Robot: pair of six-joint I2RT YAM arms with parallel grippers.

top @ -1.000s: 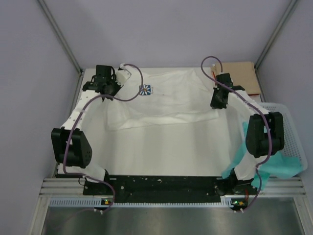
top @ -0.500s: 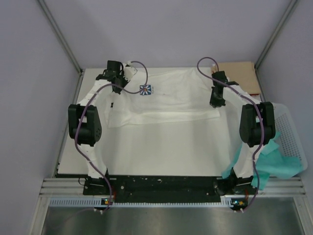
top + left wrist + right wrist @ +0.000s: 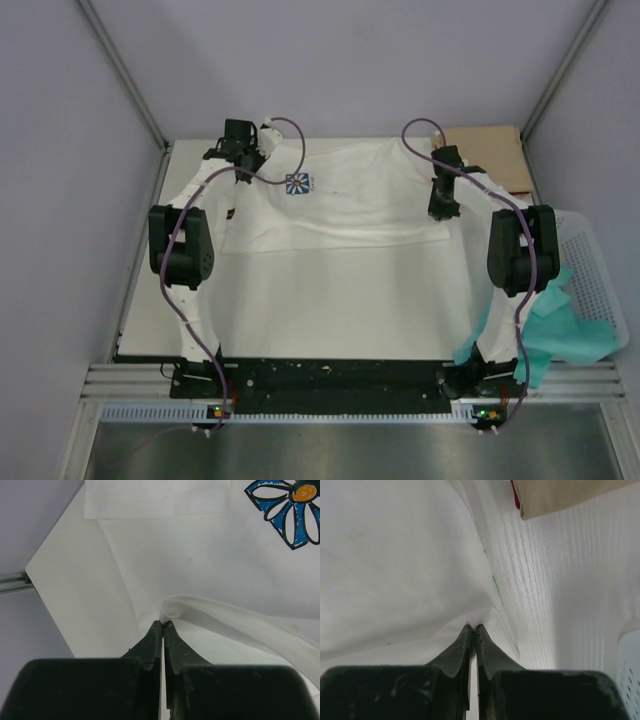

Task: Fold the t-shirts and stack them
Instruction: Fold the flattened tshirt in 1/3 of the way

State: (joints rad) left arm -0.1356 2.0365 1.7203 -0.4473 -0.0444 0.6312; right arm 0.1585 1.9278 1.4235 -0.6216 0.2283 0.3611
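Observation:
The white t-shirt (image 3: 350, 205) with a blue daisy print (image 3: 297, 183) lies spread across the far half of the table. My left gripper (image 3: 243, 158) is at its far left and is shut on a rolled fold of its cloth (image 3: 170, 607); the daisy (image 3: 290, 510) shows at the upper right there. My right gripper (image 3: 440, 208) is at the shirt's right edge, shut on white cloth (image 3: 420, 570). The tan t-shirt (image 3: 490, 155) with a red edge lies folded at the back right and also shows in the right wrist view (image 3: 560, 495).
A white plastic mesh basket (image 3: 595, 270) stands off the table's right side, with teal cloth (image 3: 550, 330) hanging out of it toward my right arm's base. The metal frame posts rise at both far corners. The table's left edge (image 3: 50, 595) is close to my left gripper.
My left gripper has moved right and farther back with the cloth. The right gripper has come down slightly. The shirt's near edge has drawn toward the far side and lies flatter.

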